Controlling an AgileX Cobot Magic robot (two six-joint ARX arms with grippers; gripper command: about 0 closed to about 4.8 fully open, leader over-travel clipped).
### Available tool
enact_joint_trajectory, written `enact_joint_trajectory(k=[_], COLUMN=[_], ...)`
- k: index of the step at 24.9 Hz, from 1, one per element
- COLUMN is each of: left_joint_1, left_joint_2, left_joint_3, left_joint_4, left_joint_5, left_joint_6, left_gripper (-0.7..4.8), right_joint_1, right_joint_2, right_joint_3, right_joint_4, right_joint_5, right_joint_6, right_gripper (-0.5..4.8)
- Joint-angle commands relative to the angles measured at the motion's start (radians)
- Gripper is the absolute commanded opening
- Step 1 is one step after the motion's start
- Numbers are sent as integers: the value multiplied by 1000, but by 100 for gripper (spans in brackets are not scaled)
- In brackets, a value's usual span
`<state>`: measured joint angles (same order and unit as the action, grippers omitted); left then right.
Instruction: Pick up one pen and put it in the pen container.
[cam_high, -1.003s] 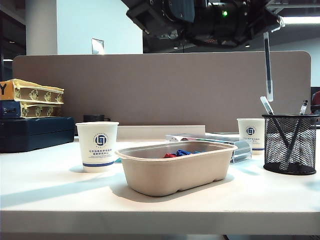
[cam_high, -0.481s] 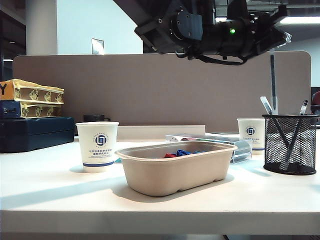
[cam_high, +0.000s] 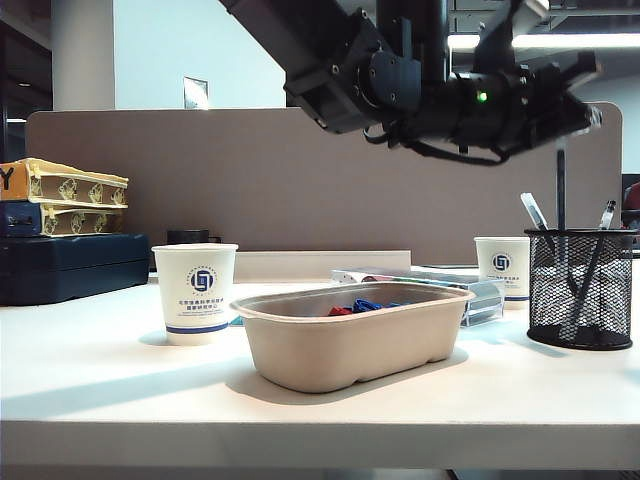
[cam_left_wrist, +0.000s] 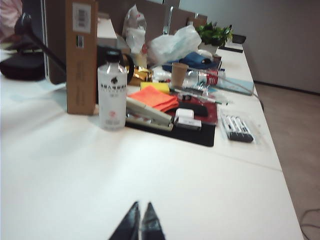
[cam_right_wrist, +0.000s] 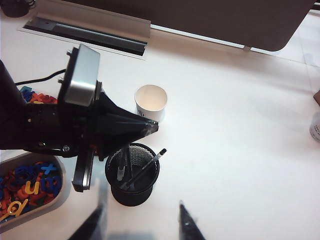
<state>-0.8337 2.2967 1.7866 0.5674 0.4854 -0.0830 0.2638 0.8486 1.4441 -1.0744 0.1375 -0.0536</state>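
Blk mesh pen container (cam_high: 580, 288); beige tray (cam_high: 350, 340); white cup (cam_high: 195, 292) w/ blue logo.

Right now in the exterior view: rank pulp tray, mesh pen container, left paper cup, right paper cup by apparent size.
1. Pulp tray, widest, but nearest the camera.
2. Pen container.
3. Left paper cup.
4. Right paper cup: looks smaller, but same design, farther back and partly hidden, so probably equal.

Left gripper holds a pen above the container.

"Y" on yellow box (cam_high: 14, 180)
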Motion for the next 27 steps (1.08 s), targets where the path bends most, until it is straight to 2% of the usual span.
enact_joint_trajectory(k=[1, 9, 11, 12, 15, 27], left_joint_1=[-4, -10, -10, -10, -10, -8], left_joint_2=[14, 48, 48, 48, 48, -7], left_joint_3=[5, 5, 5, 5, 5, 93], left_joint_4=[-18, -58, -56, -52, -49, -58], left_joint_5=[-3, -14, -14, -15, -14, -14], left_joint_6=[-3, -2, -2, 0, -2, 3], left_gripper=[-6, 1, 45, 100, 121, 121], right_joint_1=[0, 0, 0, 1, 2, 7], right_joint_2=[-2, -6, -6, -6, -6, -6], right_joint_3=[5, 6, 5, 5, 5, 5], right_joint_4=[8, 5, 5, 5, 5, 5], right_joint_5=[2, 2, 2, 2, 1, 0], right_joint_6=[1, 1, 1, 1, 1, 1], right_gripper=[179, 179, 179, 179, 179, 179])
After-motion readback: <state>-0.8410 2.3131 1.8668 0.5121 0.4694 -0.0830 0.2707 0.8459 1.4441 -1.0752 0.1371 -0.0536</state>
